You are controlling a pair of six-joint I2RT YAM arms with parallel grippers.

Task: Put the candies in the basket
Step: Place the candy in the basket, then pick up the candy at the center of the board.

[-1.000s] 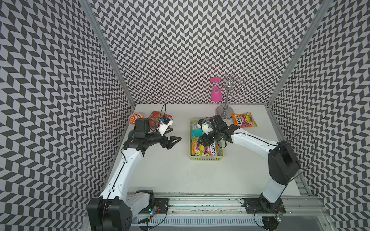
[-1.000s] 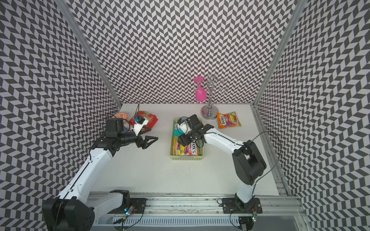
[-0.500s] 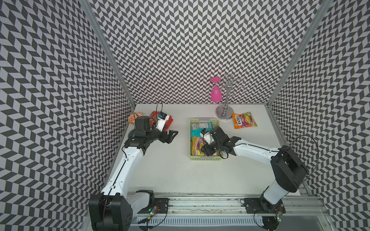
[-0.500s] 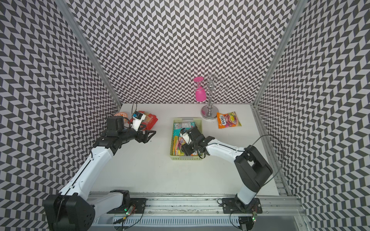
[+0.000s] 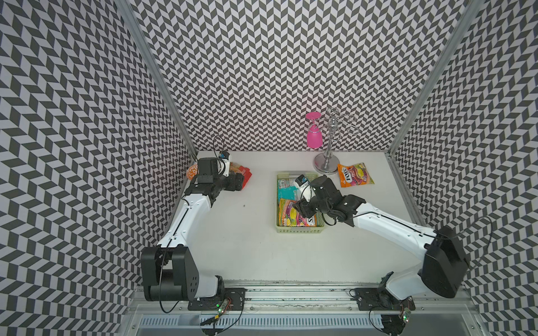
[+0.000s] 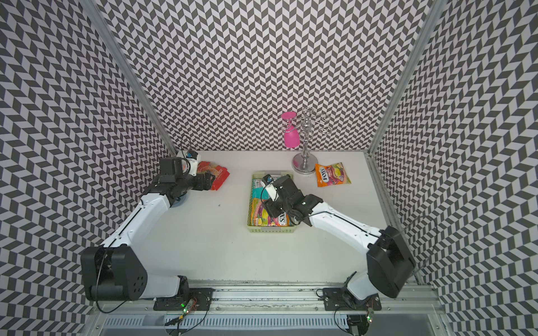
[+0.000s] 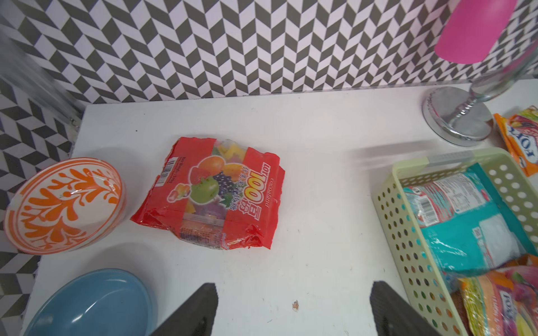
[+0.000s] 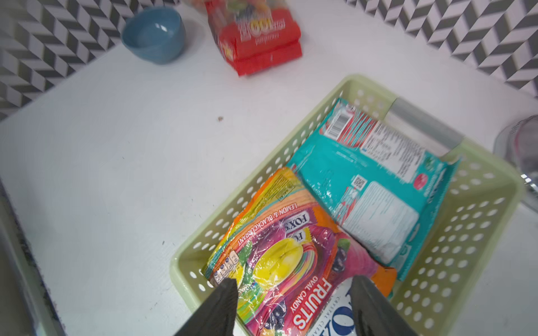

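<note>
The pale green basket [image 5: 300, 230] [image 6: 272, 230] [image 7: 407, 232] [image 8: 480, 232] sits mid-table. In it lie a teal candy bag [image 5: 286, 192] [image 8: 372, 180] and overlapping orange-purple Fox's bags [image 5: 291, 216] [image 8: 279, 256]. My right gripper [image 5: 302, 208] [image 8: 294, 286] hangs open just over the Fox's bags, holding nothing. A red candy bag [image 5: 246, 174] [image 6: 217, 176] [image 7: 215, 197] lies at the back left. My left gripper [image 5: 237, 181] [image 7: 294, 291] stands open over bare table just short of it. An orange candy bag [image 5: 355, 174] [image 6: 332, 174] lies at the back right.
An orange patterned bowl [image 7: 67, 203] and a blue bowl [image 7: 93, 302] stand left of the red bag, near the left wall. A silver stand [image 5: 327, 165] with a hanging pink glass [image 5: 314, 136] is behind the basket, beside the orange bag.
My left gripper has swung back and left, up to the red bag, its jaws slightly narrower. My right gripper stayed over the basket's near half, while its arm dropped toward the front.
</note>
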